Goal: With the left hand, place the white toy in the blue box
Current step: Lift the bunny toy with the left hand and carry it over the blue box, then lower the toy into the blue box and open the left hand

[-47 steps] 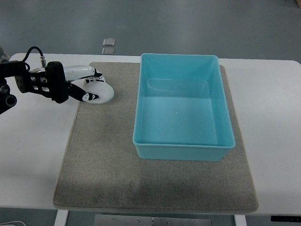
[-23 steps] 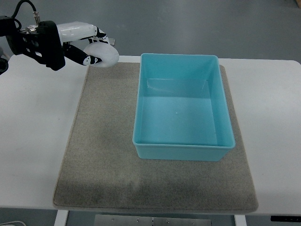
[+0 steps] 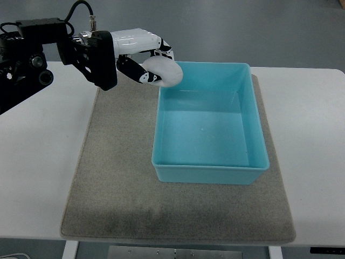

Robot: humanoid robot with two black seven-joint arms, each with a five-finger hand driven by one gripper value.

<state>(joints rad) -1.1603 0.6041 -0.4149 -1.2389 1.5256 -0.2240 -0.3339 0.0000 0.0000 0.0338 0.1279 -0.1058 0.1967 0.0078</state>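
Left hand [image 3: 141, 56] has carried the rounded white toy [image 3: 164, 73] rightward, fingers clamped around it, above the far-left corner of the open blue plastic box [image 3: 253, 121].

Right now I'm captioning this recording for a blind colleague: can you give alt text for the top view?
The robot's left hand, fingers curled around a rounded white toy, holds it at the far-left corner of an empty, open light-blue plastic box. The box sits on a grey felt mat on a white table; the right arm is out of view.
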